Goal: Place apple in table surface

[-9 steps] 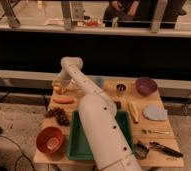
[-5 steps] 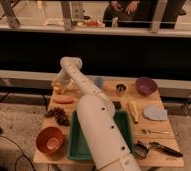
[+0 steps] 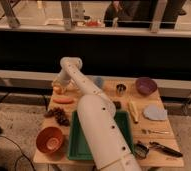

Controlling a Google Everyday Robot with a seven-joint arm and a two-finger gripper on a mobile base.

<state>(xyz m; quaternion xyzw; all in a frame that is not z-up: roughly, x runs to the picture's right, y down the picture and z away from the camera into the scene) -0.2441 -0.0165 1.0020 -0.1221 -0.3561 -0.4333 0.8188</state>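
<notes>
The apple (image 3: pixel 57 89), small and yellowish-orange, sits at the far left corner of the tan wooden table surface (image 3: pixel 139 122). My white arm reaches from the bottom middle across the table, bends at the back, and comes down to the left. The gripper (image 3: pixel 60 84) is right at the apple, just above and against it. The arm's end covers part of the apple. Whether the apple rests on the table or is held just above it cannot be told.
An orange carrot-like piece (image 3: pixel 63 100) lies just in front of the apple, then dark grapes (image 3: pixel 58 116) and a large orange bowl (image 3: pixel 50 140). A green tray (image 3: pixel 75 145) lies under the arm. A metal cup (image 3: pixel 120 89), purple bowl (image 3: pixel 145 85), yellow piece (image 3: pixel 133 111) and utensils (image 3: pixel 156 131) are on the right.
</notes>
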